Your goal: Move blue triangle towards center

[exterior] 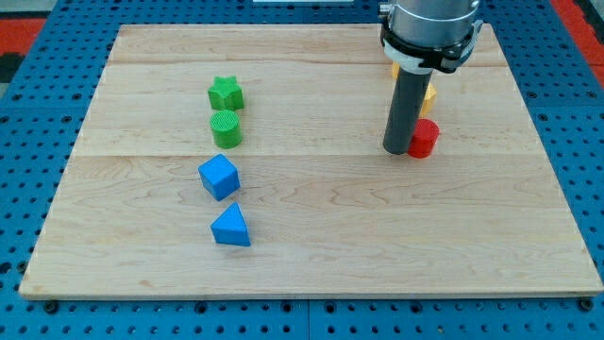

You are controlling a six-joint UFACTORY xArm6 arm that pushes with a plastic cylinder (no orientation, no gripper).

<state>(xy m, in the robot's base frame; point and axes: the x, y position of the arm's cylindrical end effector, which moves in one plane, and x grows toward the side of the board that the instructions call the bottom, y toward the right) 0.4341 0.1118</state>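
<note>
The blue triangle (231, 227) lies on the wooden board (311, 255) at the view's lower left. A blue cube (219, 177) sits just above it. My tip (396, 150) rests on the board at the view's right, far from the blue triangle, touching the left side of a red block (424, 138).
A green star (226, 93) and a green cylinder (226, 128) stand in a column above the blue cube. Yellow blocks (427, 94) are partly hidden behind the rod. A blue pegboard (585, 170) surrounds the board.
</note>
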